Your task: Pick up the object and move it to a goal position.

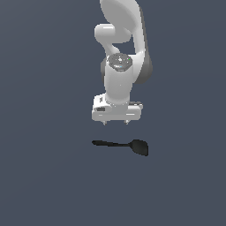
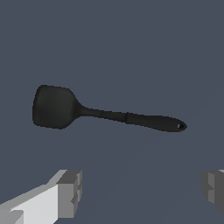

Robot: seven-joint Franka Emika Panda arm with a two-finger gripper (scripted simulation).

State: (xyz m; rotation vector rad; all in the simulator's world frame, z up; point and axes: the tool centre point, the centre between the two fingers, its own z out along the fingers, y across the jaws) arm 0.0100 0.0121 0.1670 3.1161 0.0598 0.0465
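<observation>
Gripper (image 1: 115, 122) hangs spread wide above the spatula (image 1: 121, 145), and a misaligned descent could miss its thin handle

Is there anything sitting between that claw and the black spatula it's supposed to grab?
Nothing visible. The gripper hangs open above the spatula, which lies flat on the plain dark floor. The wrist view shows only bare floor between the fingers and the spatula. No goal marker is visible.

Plain dark blue-grey surface (image 1: 44, 185) — uniform, evenly lit, featureless.
</observation>
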